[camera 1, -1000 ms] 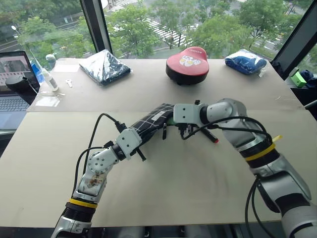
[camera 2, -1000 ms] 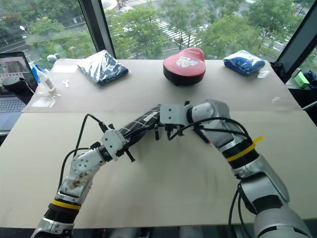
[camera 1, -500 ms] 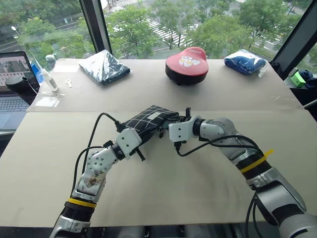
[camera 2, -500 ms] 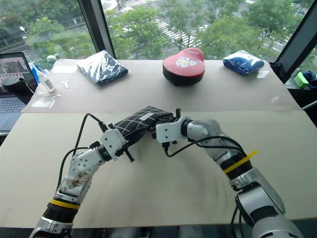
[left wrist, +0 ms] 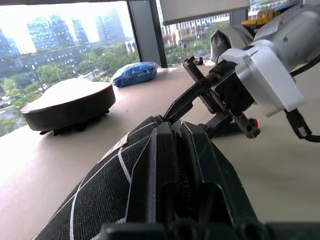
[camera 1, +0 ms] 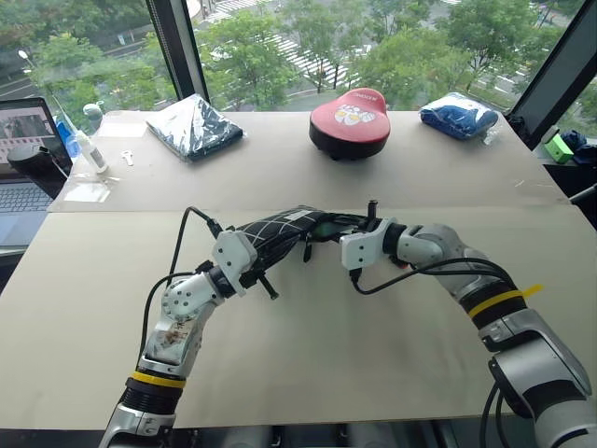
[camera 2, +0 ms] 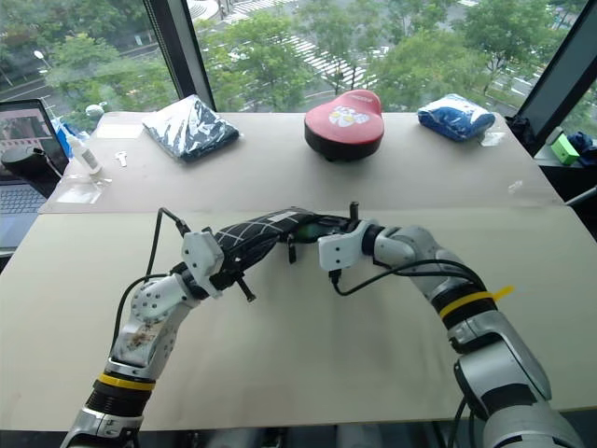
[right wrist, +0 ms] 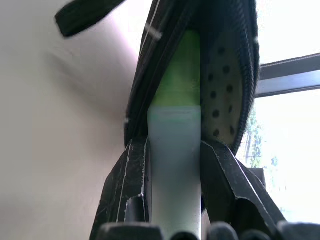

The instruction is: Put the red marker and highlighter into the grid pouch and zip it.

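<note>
The left end effector [camera 1: 264,254] is fully closed on the near end of the grid pouch [camera 1: 280,230], holding it raised above the counter [camera 1: 308,373] at scene centre. The right end effector [camera 1: 328,227], at 3 o'clock of the pouch, is partly closed on the highlighter [right wrist: 176,130], gripping its pale body. The green cap end sits inside the pouch's open mouth. The red marker [camera 1: 401,264] lies on the counter under the right forearm; only a red tip is visible. A red case [camera 1: 351,119] sits at 12 o'clock, well apart.
</note>
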